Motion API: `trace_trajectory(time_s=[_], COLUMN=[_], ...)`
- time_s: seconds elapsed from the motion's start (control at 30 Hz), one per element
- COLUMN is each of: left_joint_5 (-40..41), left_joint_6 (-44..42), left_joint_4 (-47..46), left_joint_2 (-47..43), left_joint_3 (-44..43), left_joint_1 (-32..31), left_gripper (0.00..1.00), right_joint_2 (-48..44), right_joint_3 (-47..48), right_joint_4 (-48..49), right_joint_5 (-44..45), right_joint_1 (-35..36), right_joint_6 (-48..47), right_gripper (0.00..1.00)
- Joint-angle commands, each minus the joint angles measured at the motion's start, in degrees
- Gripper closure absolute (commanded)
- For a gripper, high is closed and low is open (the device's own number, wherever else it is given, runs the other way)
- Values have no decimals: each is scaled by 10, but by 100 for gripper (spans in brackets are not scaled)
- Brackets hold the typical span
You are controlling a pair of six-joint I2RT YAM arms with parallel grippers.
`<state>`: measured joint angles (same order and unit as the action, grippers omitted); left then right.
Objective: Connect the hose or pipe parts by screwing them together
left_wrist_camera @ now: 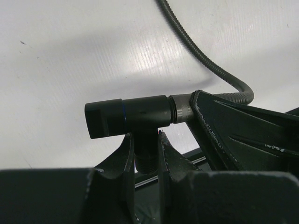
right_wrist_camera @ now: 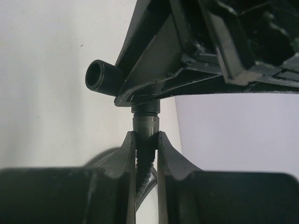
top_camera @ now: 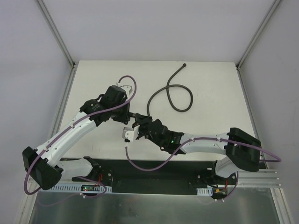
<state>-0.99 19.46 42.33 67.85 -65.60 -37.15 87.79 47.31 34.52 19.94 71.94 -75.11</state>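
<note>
Hands meet over the table (top_camera: 210, 84), a touch toward 9 o'clock from its centre. Left hand (left_wrist_camera: 145, 140) is pressed tight on the fitting (left_wrist_camera: 135, 114), pinching its short stem from both sides, so the crossbar lies level across the fingertips. Open blunt end of that crossbar points to 9 o'clock in the left wrist view, other end to 3 o'clock. And at that 3 o'clock end sits the grey knurled end of the hose (left_wrist_camera: 236, 85), butted right up against the fitting and touching it; how far the threads have gone in, I cannot tell. Right hand (right_wrist_camera: 146, 137) is nipped onto that hose end, fingers close together around it. From the joint the hose trails away toward 1 o'clock, curls into a loop on the table, and its free end lies near the far edge at 1 o'clock.
</note>
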Motion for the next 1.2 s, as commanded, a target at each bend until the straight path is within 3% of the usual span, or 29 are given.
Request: trace_trajectory(time_s=[0.0, 0.57, 0.83, 1.17], left_joint_5=[-150, -217, -223, -227], left_joint_6=[11, -5, -12, -57], left_joint_4=[-85, -124, -138, -161], left_joint_2=[-40, -71, -71, -98], left_joint_3=[5, 56, 65, 93], left_joint_1=[-39, -51, -57, -65], left_gripper=[100, 100, 100, 100], right_joint_2=[-17, -52, -58, -71], right_joint_3=[40, 14, 22, 26], right_joint_4=[36, 53, 39, 14], right_joint_5=[-92, -173, -194, -341], right_joint_1=[-11, -61, -89, -167], right_joint_6=[68, 176, 284, 438], right_gripper=[100, 100, 100, 99])
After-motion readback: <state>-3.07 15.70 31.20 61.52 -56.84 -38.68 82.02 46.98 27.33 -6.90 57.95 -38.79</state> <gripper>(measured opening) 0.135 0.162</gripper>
